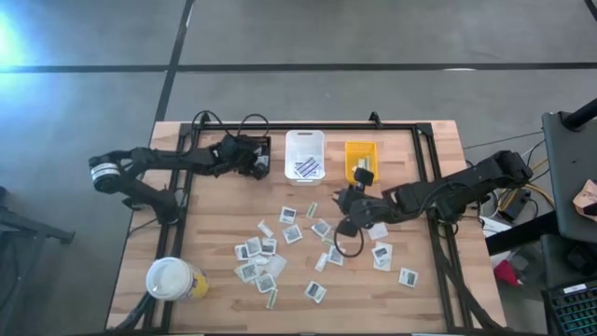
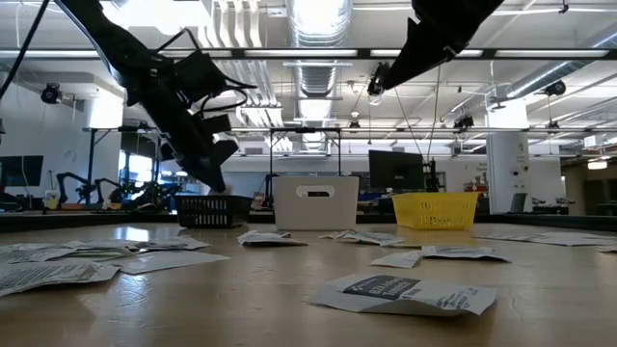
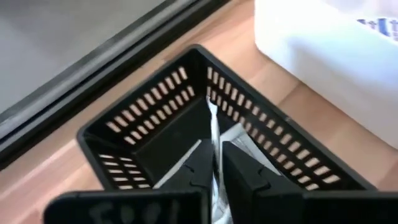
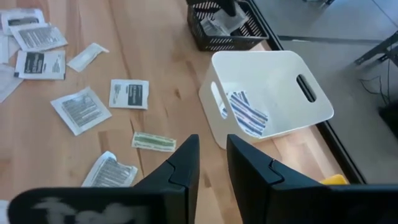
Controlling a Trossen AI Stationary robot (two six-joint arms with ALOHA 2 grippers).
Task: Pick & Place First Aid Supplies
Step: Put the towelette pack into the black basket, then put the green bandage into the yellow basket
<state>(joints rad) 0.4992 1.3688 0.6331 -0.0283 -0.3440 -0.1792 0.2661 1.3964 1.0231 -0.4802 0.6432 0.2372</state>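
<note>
In my left wrist view my two dark fingers (image 3: 245, 177) fill the foreground, standing narrow with only a thin slot between them, and a white packet (image 3: 214, 134) stands on edge in that slot, its top rising above the fingertips. My left gripper (image 1: 250, 155) hangs right over the black bin (image 3: 155, 118), whose slotted walls frame the packet on both sides; I cannot tell whether the packet is pinched or merely standing loose between the fingers. Just beside the black bin stands the white bin (image 1: 305, 154), with blue-striped packets (image 4: 247, 115) lying in its bottom, and beyond that the yellow bin (image 1: 360, 159). My right gripper (image 1: 352, 211) hovers above the wood table (image 1: 215, 224) near its middle, a little in front of the yellow bin; its fingers (image 4: 252, 174) stand slightly apart, and nothing shows between them. Below it a narrow yellow-green strip (image 4: 153, 142) lies flat on the wood, with white printed packets (image 4: 129, 93) spread around. More loose packets (image 1: 261, 257) lie scattered over the middle and front of the table, some overlapping. A white-lidded cup (image 1: 171, 279) stands at the front left corner, well apart from both my grippers.
</note>
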